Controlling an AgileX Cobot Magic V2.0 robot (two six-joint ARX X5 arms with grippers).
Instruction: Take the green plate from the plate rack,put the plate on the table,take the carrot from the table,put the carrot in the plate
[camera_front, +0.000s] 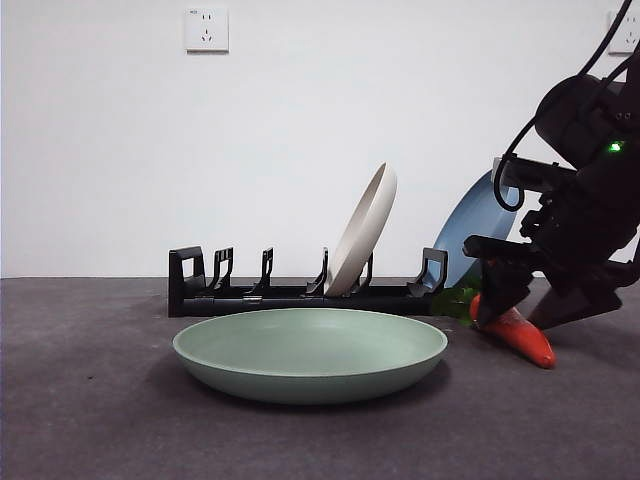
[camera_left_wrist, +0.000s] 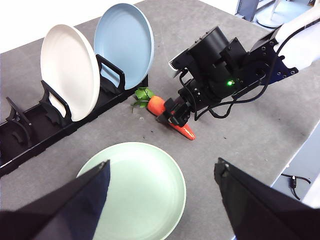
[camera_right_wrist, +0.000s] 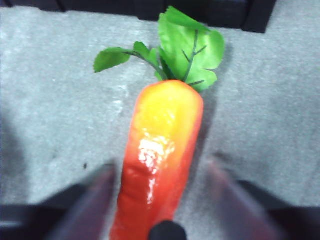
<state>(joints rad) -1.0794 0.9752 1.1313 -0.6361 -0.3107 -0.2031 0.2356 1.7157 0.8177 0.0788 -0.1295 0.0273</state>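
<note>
Presently, the green plate (camera_front: 310, 352) lay flat on the table (camera_front: 90, 420), in front of the plate rack (camera_front: 300, 290), which held a beige plate (camera_front: 362, 228) upright in a slot, with a blue plate (camera_front: 478, 222) leaning at its end. The carrot (camera_right_wrist: 160, 155) lay on the table just beside that end of the rack, leaves (camera_right_wrist: 185, 50) toward the rack, tip pointing away.

The right gripper (camera_right_wrist: 160, 200) was down over the carrot's mid-body, its jaws spread, one on each side — blurred in the right wrist view, with a visible gap on both flanks, so no pinch had been made. The left gripper (camera_left_wrist: 160, 200) hung high above the green plate, jaws wide apart and empty.

Judgement: plate placement appeared complete; the grasp of the carrot was the step in hand. The carrot looked smooth and glossy — probably light, stiff plastic, and liable to slip or roll under a careless squeeze. Its taper would tend to push it out of the jaws toward the tip. Hold was best taken across the thicker half, below the leaves, which appeared flimsy and unfit to bear any grip.
</note>
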